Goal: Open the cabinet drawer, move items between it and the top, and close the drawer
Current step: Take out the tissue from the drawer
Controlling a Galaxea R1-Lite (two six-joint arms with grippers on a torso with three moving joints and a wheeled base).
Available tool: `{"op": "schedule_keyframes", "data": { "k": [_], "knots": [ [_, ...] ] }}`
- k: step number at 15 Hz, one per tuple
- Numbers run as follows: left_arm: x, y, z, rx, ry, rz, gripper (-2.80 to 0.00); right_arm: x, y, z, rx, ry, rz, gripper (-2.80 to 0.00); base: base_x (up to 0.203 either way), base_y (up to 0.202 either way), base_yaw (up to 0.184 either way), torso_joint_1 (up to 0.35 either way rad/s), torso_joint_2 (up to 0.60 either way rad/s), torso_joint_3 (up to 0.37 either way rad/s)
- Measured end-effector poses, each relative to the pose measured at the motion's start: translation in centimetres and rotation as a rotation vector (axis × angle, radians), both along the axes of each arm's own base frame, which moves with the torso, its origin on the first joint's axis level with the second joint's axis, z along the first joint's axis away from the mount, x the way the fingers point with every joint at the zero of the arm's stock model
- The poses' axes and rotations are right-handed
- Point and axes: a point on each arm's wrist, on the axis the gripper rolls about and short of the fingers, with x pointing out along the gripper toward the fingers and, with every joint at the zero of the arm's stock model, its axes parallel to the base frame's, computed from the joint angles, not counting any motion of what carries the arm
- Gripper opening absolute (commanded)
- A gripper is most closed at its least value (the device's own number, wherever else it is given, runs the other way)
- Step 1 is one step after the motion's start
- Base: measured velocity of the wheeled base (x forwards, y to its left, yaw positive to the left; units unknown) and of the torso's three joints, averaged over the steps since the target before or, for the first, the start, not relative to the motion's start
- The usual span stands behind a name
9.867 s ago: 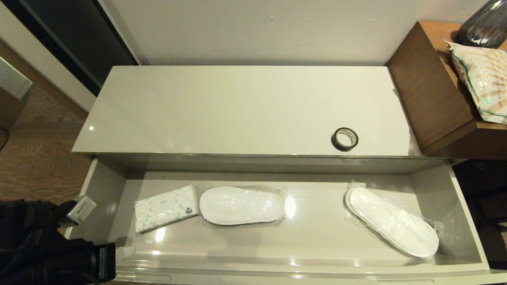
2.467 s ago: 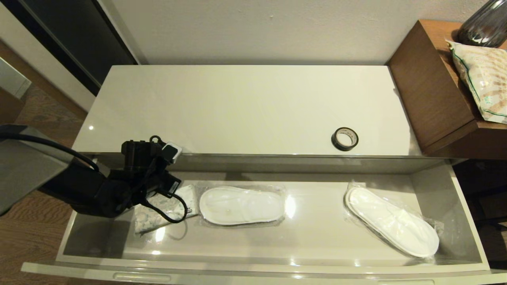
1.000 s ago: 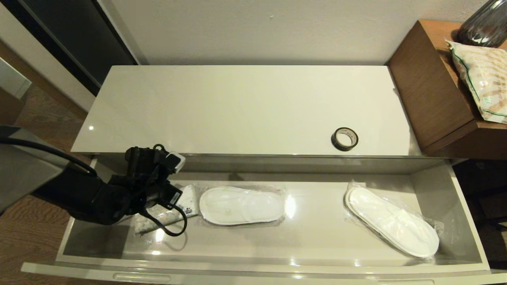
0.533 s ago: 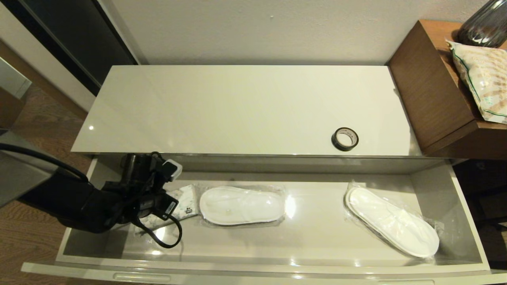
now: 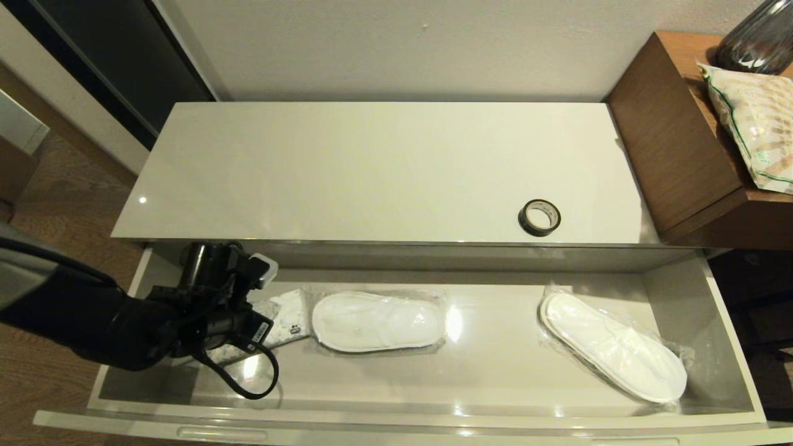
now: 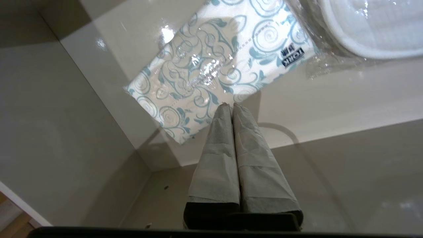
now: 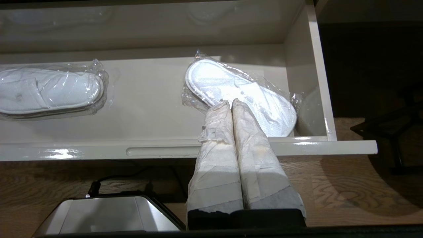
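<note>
The cabinet drawer [image 5: 483,378] stands pulled out. In its left end lies the white tissue pack [image 6: 214,62] with blue swirls, flat on the drawer floor; in the head view my left arm [image 5: 210,303] covers most of the tissue pack [image 5: 290,314]. My left gripper [image 6: 229,105] is shut and empty, its tips just above the pack's near edge. The black tape roll [image 5: 539,217] lies on the top [image 5: 372,167] near its front right edge. My right gripper [image 7: 230,101] hangs shut and empty in front of the drawer's right end.
Two plastic-wrapped white slippers lie in the drawer, one [image 5: 378,321] right beside the tissue pack, one [image 5: 613,354] at the right end. The drawer's left wall [image 6: 49,109] is close to my left fingers. A brown wooden table [image 5: 675,142] with a bag stands at the right.
My left arm has sunk lower into the drawer's left end and shifted slightly left over the tissue pack. Its fingers stay shut. Nothing else has moved.
</note>
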Motion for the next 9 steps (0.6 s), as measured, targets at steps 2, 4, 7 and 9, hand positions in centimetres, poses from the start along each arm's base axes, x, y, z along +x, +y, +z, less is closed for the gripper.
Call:
{"op": "schedule_keyframes", "data": {
  "k": [2,4,7,9],
  "knots": [
    [-0.5,0.1,0.2,0.001,0.016,-0.009,-2.8,0.0,0.0,0.0,0.0,0.0,0.0,-2.8,0.0,0.0,0.0,0.0,0.0,0.0],
    [-0.8,0.0,0.4,0.001,0.013,-0.01,-2.8,0.0,0.0,0.0,0.0,0.0,0.0,-2.8,0.0,0.0,0.0,0.0,0.0,0.0],
    [-1.8,0.0,0.3,0.006,0.021,-0.013,-2.8,0.0,0.0,0.0,0.0,0.0,0.0,-2.8,0.0,0.0,0.0,0.0,0.0,0.0],
    [-2.8,0.2,-0.3,0.008,0.056,-0.02,-2.8,0.0,0.0,0.0,0.0,0.0,0.0,-2.8,0.0,0.0,0.0,0.0,0.0,0.0]
  ]
}}
